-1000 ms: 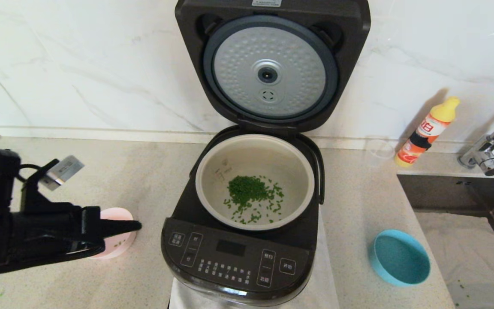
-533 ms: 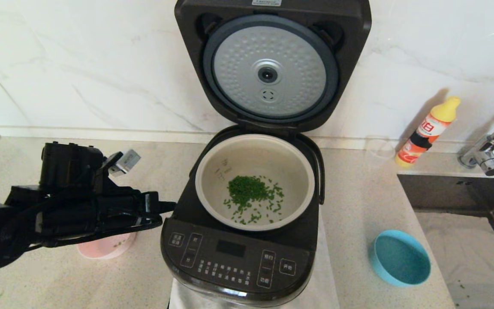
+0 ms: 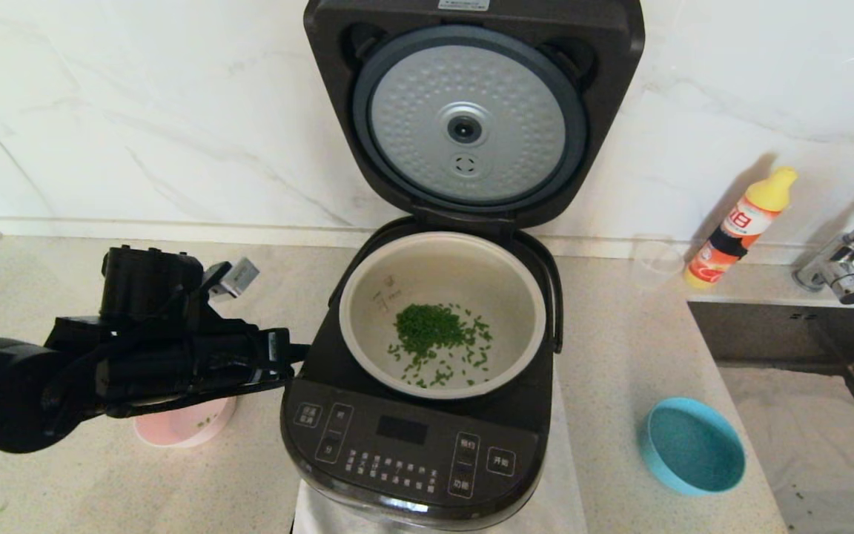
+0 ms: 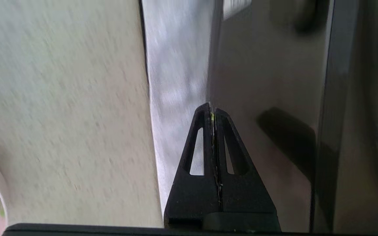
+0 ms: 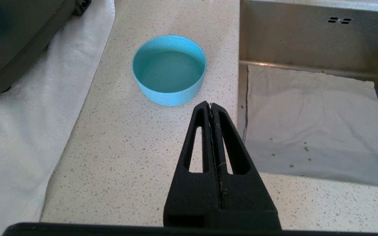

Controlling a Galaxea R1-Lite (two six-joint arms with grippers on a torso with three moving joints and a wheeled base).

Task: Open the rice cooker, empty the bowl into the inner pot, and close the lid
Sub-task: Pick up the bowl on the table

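Observation:
The black rice cooker point(image 3: 412, 445) stands at centre with its lid point(image 3: 471, 111) up against the wall, silver dimpled disc facing me. The pale inner pot point(image 3: 442, 267) holds chopped green bits point(image 3: 427, 337). A pink bowl point(image 3: 182, 423) sits on the counter left of the cooker, partly under my left arm. My left gripper point(image 3: 301, 352) is shut and empty, its tip at the cooker's left side point(image 4: 267, 82); in the left wrist view it point(image 4: 212, 109) points at the cooker wall. My right gripper point(image 5: 211, 105) is shut and empty, near the blue bowl point(image 5: 169, 68).
The blue bowl point(image 3: 690, 445) is empty, right of the cooker. A white cloth point(image 5: 28, 131) lies under the cooker. A sink point(image 3: 805, 348) with a cloth is at right, with a tap point(image 3: 842, 259) and an orange bottle point(image 3: 738, 230) behind.
My left arm has come down near the pink bowl and moved right toward the cooker's left side. The bowl stays on the counter. Nothing else has moved.

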